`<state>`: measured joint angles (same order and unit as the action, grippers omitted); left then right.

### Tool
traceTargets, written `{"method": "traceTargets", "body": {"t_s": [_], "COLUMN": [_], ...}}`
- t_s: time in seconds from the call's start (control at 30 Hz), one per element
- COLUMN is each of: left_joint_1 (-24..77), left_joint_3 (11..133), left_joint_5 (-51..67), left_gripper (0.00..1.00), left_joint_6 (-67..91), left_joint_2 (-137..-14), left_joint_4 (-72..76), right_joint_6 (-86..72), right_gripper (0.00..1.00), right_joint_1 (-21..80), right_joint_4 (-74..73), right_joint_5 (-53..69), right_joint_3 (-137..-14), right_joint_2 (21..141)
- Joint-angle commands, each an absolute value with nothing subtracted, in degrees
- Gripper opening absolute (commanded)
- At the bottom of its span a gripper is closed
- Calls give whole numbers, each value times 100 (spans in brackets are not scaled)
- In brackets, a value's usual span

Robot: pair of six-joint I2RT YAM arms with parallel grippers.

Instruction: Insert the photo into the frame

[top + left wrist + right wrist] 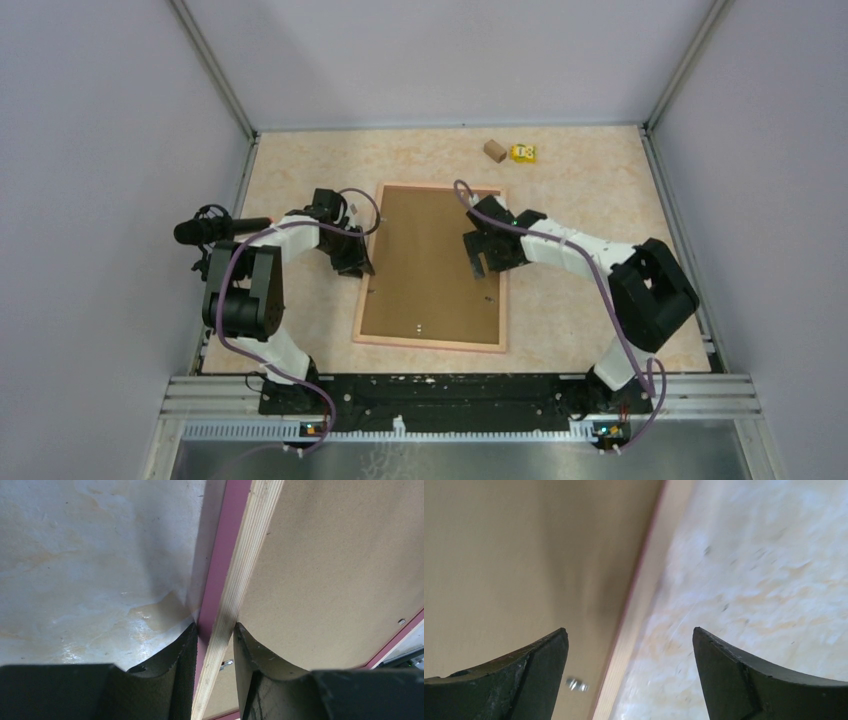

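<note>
The frame [428,345] lies flat on the marbled table with a plain brown backing board [430,270] filling it. The photo is hidden. My left gripper [356,268] is shut on the frame's left rail. In the left wrist view the two fingers pinch the striped wooden rail [245,560] between them, at my left gripper [215,635]. My right gripper [490,262] hovers over the right rail. It stands open in the right wrist view [630,637], astride the rail [644,595], touching nothing. The board [524,555] fills the left of that view.
A small wooden block [494,150] and a yellow toy [522,153] sit at the far edge of the table. A small metal clip [577,684] shows on the board near the right rail. Walls close in the table on three sides.
</note>
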<state>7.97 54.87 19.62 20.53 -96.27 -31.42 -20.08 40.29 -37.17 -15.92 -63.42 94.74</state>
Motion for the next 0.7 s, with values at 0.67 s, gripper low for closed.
{"method": "traceTargets", "body": {"t_s": [0.67], "left_joint_1": [804], "left_joint_3": [5276], "left_joint_5": [1934], "left_gripper": [37], "left_joint_6": [1951], "left_joint_2": [-9664], "left_joint_4": [-3149], "right_joint_6": [-2138], "right_gripper": [69], "right_joint_1": [4357], "right_joint_4": [-3065], "right_joint_5": [-1096], "right_joint_3": [-5154], "right_joint_2": [8948]}}
